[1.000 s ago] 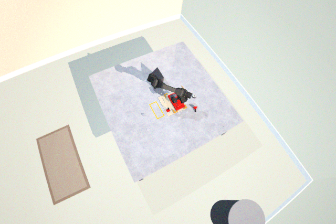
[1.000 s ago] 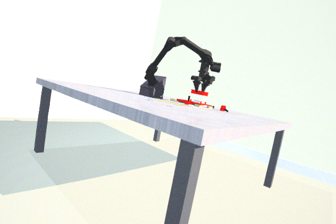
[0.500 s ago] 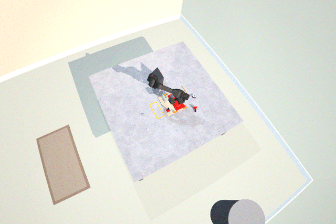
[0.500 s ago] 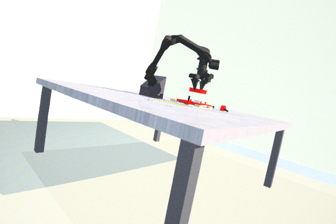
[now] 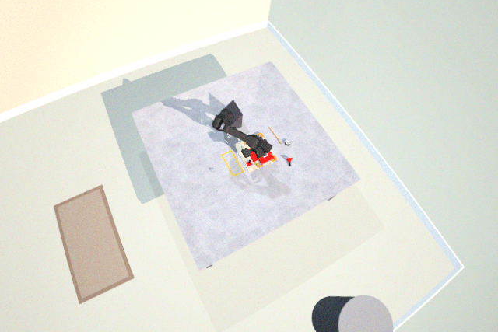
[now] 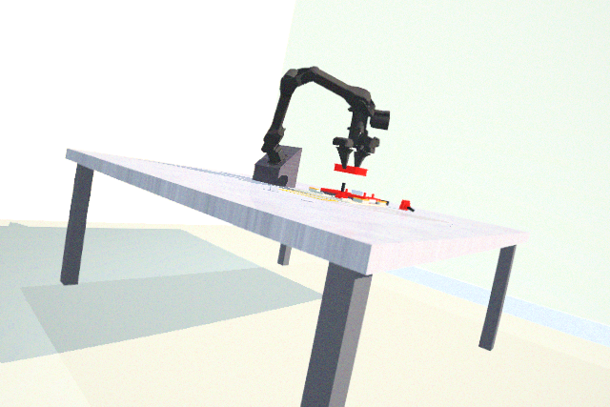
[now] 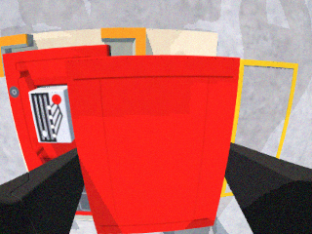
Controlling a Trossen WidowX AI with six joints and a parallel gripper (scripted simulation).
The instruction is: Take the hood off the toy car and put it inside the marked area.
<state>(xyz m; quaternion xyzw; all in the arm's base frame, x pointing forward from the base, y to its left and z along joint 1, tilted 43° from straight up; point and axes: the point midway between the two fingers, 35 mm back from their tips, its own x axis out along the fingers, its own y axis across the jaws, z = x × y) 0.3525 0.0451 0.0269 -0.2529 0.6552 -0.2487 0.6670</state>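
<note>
The table (image 6: 315,233) is big and grey. The black arm (image 6: 315,78) stands on it and bends over, with its tip pointing down.

The car (image 6: 352,193) lies flat on the table under the arm. It is red and cream, and its top is bare where the hood was.

The hood (image 6: 351,169) is a flat red plate. It is up in the air, right above the car and not touching it. It hangs level.

The gripper (image 6: 353,154) is clamped on the hood. One dark finger (image 7: 39,211) presses on the left edge and the other presses on the right edge. So the hood's long side runs from near to far between them in the wrist view.

The box (image 5: 232,162) is a yellow outline drawn on the table. In the top view it lies just left of the car, close beside it but not under the hood. In the wrist view it peeks out at the right edge of the hood (image 7: 152,146). The box is long and thin too.

The lift looks done. Next, the hood likely needs to go sideways over the box, with its long side lined up along the box, then down. It could end up on the yellow line if it is turned wrong.
</note>
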